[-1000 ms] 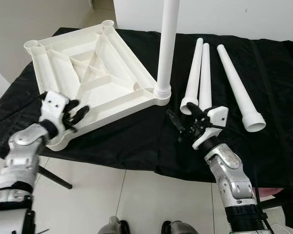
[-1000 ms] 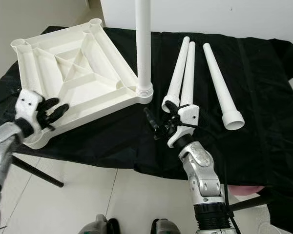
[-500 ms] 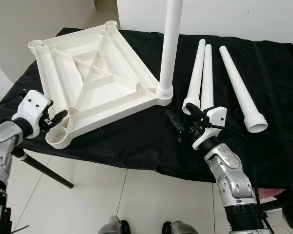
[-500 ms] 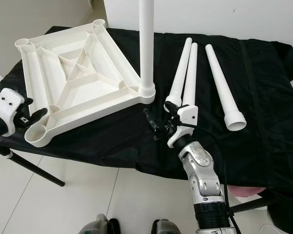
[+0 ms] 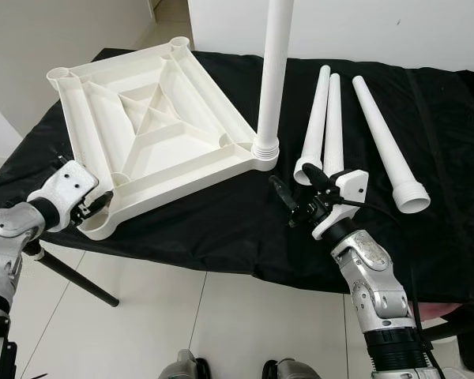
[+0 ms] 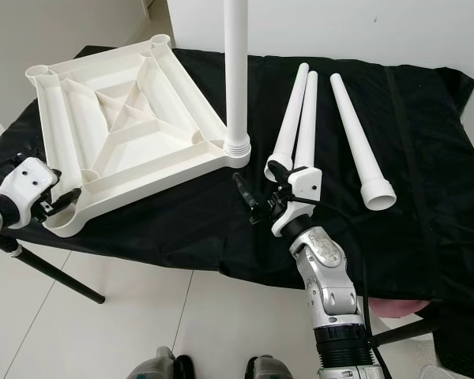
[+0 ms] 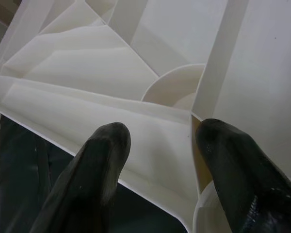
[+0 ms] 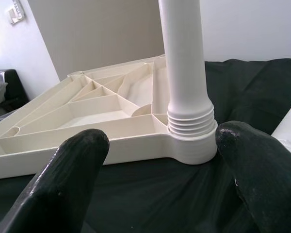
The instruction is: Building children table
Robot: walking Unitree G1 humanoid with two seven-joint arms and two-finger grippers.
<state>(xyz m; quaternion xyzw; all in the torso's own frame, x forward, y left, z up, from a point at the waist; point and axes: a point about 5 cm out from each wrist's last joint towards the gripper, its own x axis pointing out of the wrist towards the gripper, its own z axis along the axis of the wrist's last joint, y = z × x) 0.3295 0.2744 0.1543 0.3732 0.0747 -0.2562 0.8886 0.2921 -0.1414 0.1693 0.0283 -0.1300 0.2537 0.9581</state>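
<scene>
Beside the inverted tabletop, one leg stands fitted; three legs remain loose. Both grippers' fingers spread, empty.

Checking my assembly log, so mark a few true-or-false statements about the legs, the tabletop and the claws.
1. One leg stands screwed into the upturned tabletop. True.
2. Four loose legs lie on the black cloth. False: three loose legs lie there.
3. The right claw grips a leg. False: it is open, holding nothing.
4. The left claw is at the tabletop's near corner, open. True.
</scene>
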